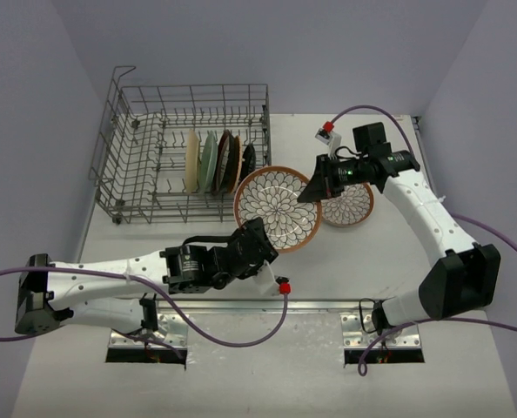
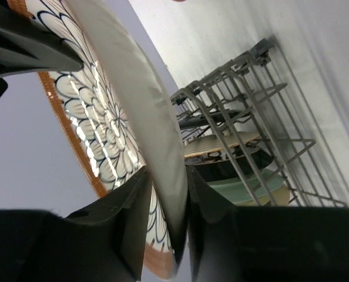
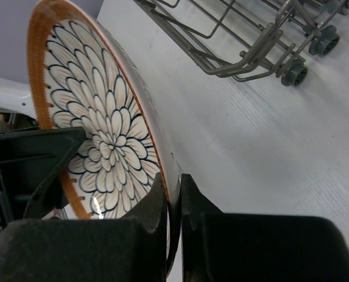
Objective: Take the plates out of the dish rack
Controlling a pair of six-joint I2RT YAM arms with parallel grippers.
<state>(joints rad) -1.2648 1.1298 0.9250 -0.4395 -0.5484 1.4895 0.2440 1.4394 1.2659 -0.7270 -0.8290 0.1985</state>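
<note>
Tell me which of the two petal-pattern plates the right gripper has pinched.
The larger petal plate, beside the dish rack: the right gripper clamps its rim. The smaller petal plate lies flat beneath that arm, ungripped.

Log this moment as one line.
left gripper: opening around large petal plate | right gripper: shut on same plate | small petal plate: flat on table | dish rack: several plates upright

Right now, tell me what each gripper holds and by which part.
Only the right gripper holds the big plate by its rim. The left gripper is opening around the near-left edge and the right gripper pinches the right edge.
</note>
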